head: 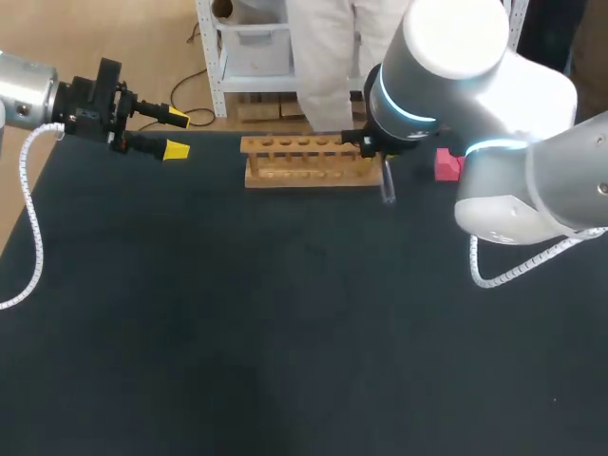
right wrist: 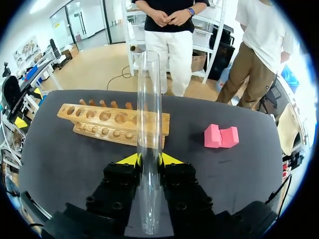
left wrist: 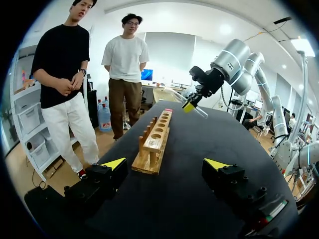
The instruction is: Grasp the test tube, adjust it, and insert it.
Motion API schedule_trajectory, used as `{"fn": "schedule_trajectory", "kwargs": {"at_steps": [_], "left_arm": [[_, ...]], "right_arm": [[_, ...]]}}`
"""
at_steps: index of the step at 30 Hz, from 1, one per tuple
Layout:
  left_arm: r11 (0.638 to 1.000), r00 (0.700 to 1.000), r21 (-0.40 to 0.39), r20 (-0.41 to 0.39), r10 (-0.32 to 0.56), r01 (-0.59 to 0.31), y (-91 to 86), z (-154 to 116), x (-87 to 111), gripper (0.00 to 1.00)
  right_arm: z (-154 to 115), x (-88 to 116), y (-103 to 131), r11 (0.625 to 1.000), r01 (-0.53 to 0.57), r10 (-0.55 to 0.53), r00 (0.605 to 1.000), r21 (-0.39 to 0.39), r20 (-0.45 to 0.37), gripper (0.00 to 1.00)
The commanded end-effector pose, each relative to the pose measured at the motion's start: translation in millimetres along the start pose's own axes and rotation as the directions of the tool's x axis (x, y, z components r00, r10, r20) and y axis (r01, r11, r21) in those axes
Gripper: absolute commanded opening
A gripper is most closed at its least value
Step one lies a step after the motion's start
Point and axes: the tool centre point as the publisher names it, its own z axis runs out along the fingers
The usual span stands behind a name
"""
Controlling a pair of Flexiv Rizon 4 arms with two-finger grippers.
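Observation:
A clear glass test tube (right wrist: 148, 129) stands clamped between the yellow tips of my right gripper (right wrist: 148, 160), which is shut on it. In the head view the tube's lower end (head: 388, 190) pokes out below my right arm, just past the right end of the wooden rack (head: 309, 161). The rack (right wrist: 115, 124) with its row of holes lies ahead of the right gripper, slightly to one side. From the left wrist view the tube (left wrist: 187, 102) hangs tilted above the far end of the rack (left wrist: 155, 139). My left gripper (head: 177, 133) hovers open at the table's far left, nothing between its fingers (left wrist: 114, 164).
A pink block (head: 446, 163) lies on the dark table right of the rack, also seen beside the right gripper as the pink block (right wrist: 221, 136). The table's back edge (head: 218, 136) runs just behind the rack.

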Motion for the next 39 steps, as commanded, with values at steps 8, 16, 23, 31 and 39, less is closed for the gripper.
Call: {"fn": "schedule_trajectory", "kwargs": {"at_steps": [8,16,23,31,39], "left_arm": [[1.000,1.000,0.000,0.002,0.003,-0.003,0.3,0,1.0,1.00],[1.000,1.000,0.000,0.002,0.003,-0.003,0.3,0,1.0,1.00],[1.000,1.000,0.000,0.002,0.003,-0.003,0.3,0,1.0,1.00],[1.000,1.000,0.000,0.002,0.003,-0.003,0.3,0,1.0,1.00],[1.000,1.000,0.000,0.002,0.003,-0.003,0.3,0,1.0,1.00]], "right_arm": [[-6,-3,-5,1.000,0.003,-0.003,1.000,0.009,0.018,0.00],[-9,-6,-7,1.000,0.000,-0.001,1.000,0.018,0.026,0.00],[-12,-9,-9,1.000,-0.001,0.000,0.999,0.023,0.032,0.00],[-12,-10,-9,1.000,-0.005,0.004,0.999,0.025,0.036,0.00],[-14,-10,-9,0.999,-0.013,0.011,0.999,0.032,0.043,0.00]]}}
